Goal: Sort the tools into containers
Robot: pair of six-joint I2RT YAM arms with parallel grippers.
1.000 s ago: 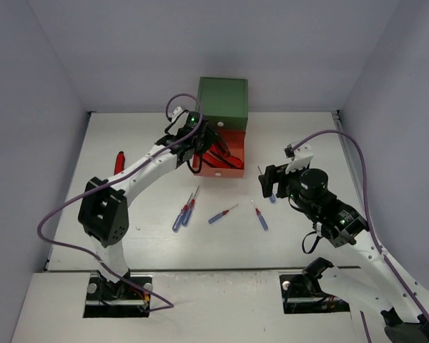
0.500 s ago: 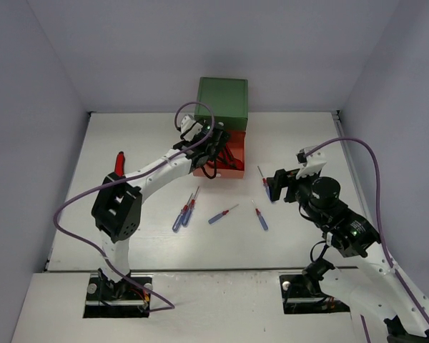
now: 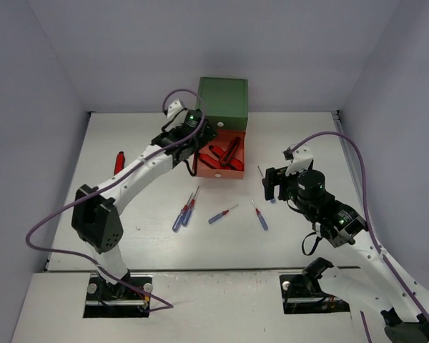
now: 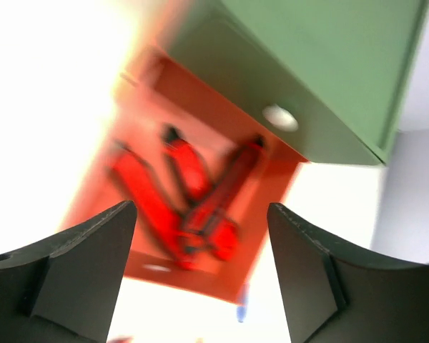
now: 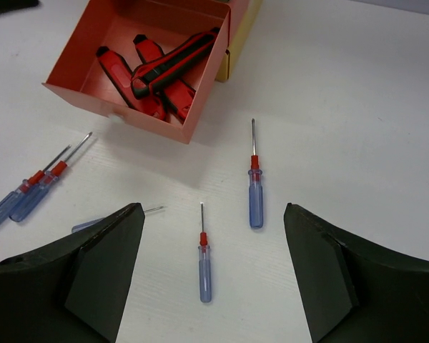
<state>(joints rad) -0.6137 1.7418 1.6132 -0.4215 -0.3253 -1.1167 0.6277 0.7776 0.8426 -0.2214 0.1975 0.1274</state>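
The blue-handled screwdriver (image 5: 255, 193) is lying on the table right of the orange-red drawer (image 5: 125, 113), under the right gripper (image 5: 213, 211), whose fingers are gaping empty. Its shaft is pointing far. The left gripper (image 4: 201, 211), likewise spread, is hovering over the drawer.

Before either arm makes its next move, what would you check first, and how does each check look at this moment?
1. Left end effector open and empty: ok, nothing sits between its fingers.
2. Right end effector open and empty: ok; it hangs above two blue screwdrivers.
3. Orange-red drawer pulled out: ok; red-handled tools lie inside.
4. Green drawer open: not ok, it is shut.
5. Yellow drawer open: cannot tell, only a corner shows.
6. All tools put away: not ok; the blue screwdrivers and a red tool lie on the table.
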